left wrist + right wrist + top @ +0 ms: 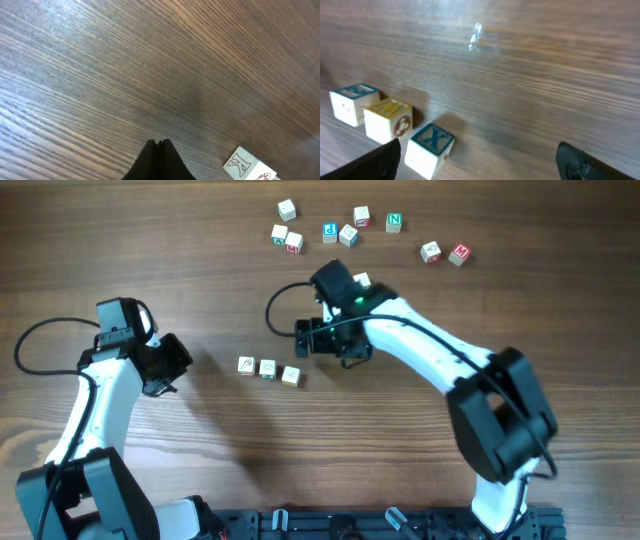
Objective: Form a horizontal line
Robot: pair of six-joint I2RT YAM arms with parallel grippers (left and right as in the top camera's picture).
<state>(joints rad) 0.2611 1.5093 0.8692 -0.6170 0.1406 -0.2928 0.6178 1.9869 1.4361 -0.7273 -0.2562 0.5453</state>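
1. Right gripper (477,147), jaws spread wide and holding nothing, hangs low over bare wood just beside the row's right end.
2. Left gripper (159,150), jaws pressed shut and empty, points across the table (200,470) toward the row's left end, where a cube (242,162) with line drawings shows.
3. Between the two arms, the horizontal line (268,369) of three pale cubes lies mid-table, its right-hand cube set slightly nearer the robot's base.
4. Loose cubes (345,230) lie scattered along the far side, well apart from the row.

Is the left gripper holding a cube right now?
No: the left gripper is shut with nothing between its fingertips, and the nearest cube lies apart from it.
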